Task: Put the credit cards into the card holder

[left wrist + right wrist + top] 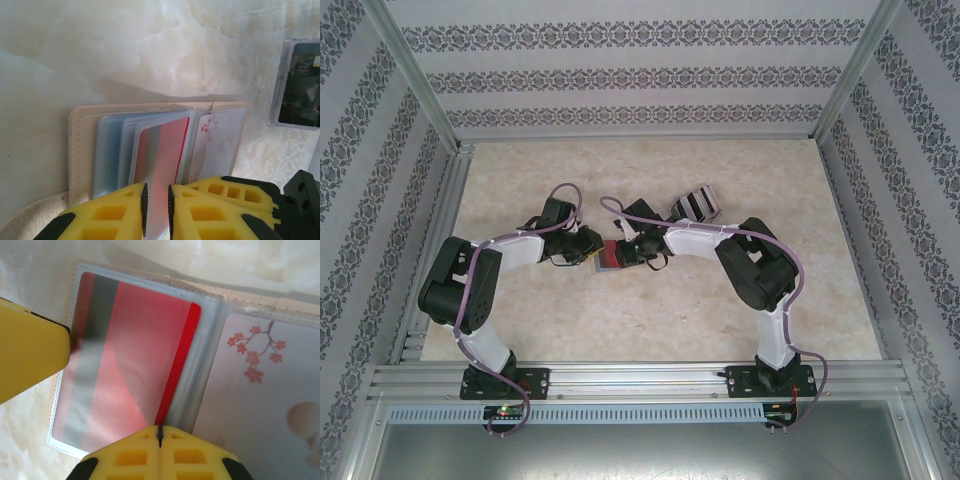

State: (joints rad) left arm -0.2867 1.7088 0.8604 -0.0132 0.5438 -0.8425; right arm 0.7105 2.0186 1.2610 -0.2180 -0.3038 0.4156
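The card holder (80, 150) lies open on the surface (125, 50) between the arms, with a red card (140, 365) inside a clear sleeve. The left gripper (157, 210) sits over that sleeve with its jaws part open. The right gripper (160, 437), jaws together, sits at the sleeve's edge by the spine.
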